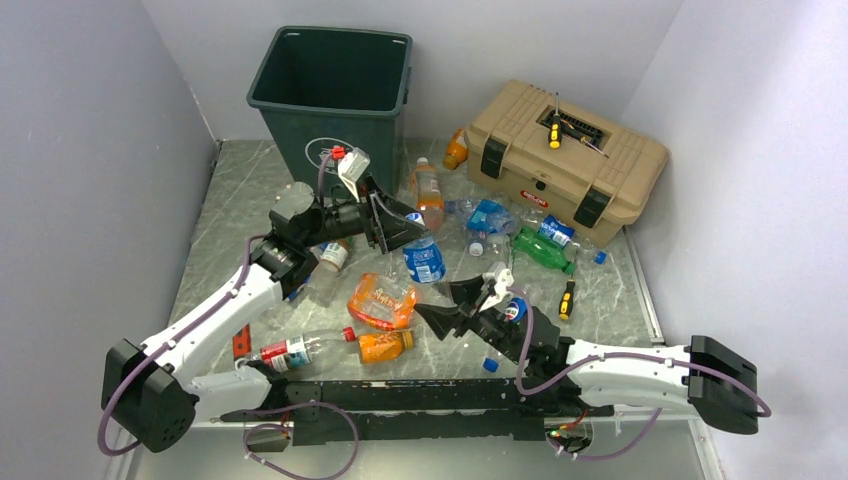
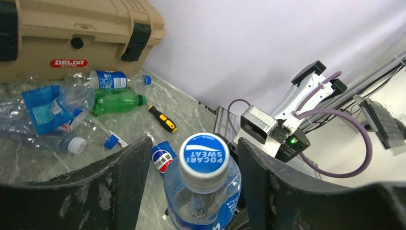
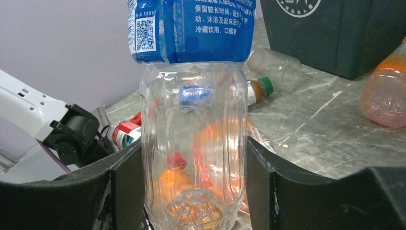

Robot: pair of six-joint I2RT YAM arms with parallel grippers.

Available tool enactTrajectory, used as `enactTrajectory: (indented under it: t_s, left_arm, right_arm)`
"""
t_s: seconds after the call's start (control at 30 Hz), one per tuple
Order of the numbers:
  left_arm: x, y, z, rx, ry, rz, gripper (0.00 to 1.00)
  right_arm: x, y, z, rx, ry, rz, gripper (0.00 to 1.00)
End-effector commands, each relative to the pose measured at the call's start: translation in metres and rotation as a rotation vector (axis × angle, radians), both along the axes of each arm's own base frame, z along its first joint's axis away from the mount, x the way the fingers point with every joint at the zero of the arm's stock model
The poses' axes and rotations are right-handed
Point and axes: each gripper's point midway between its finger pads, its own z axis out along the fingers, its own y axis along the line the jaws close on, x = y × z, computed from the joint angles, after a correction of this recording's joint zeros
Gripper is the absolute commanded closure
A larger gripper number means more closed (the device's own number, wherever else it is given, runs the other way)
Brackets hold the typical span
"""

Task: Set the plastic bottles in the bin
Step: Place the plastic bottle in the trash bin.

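- Nearest my arm bases, at about 7 o'clock on the tabletop [image 1: 240, 190], a red-labelled clear bottle [image 1: 295, 350] and an orange bottle [image 1: 385, 346] lay on their sides.
- My right tool [image 3: 194, 158] was clenched on the clear base end of the Pocari Sweat bottle [image 3: 194, 120], with both fingers pressed against its sides.
- That bottle sat at mid-tabletop between my two tools, its cap end pointing roughly toward 12 o'clock.
- My left tool [image 2: 194, 143] straddled the cap end with its grip released. A gap showed between one finger [image 2: 129, 177] and the bottle's neck.
- At 3 o'clock from there, a green bottle [image 1: 545, 250] lay on its side, with a yellow-handled screwdriver [image 1: 566, 298] just nearer.
- The bin [image 1: 330, 95] stood upright at 11 o'clock at the far end, and the tan toolbox [image 1: 565, 155] stood at 1 o'clock.
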Motion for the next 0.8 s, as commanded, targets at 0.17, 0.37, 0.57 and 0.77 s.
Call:
enactTrajectory:
  t_s: [0.17, 0.37, 0.57, 0.77]
  left_arm:
    - [-0.010, -0.006, 0.019, -0.011, -0.101, -0.023, 0.63]
    - [-0.017, -0.007, 0.021, -0.015, -0.127, -0.040, 1.00]
    - [-0.014, 0.001, 0.028, 0.017, -0.170, 0.026, 1.00]
    - [0.003, 0.028, 0.052, 0.099, -0.314, 0.225, 1.00]
  right_arm:
    - [0.001, 0.002, 0.030, 0.064, -0.035, -0.009, 0.62]
    - [0.002, 0.003, 0.030, 0.057, -0.015, -0.010, 0.35]
    - [0.013, 0.004, 0.030, -0.075, 0.123, -0.074, 0.00]
    - [0.001, -0.002, 0.046, -0.148, 0.204, -0.036, 0.00]
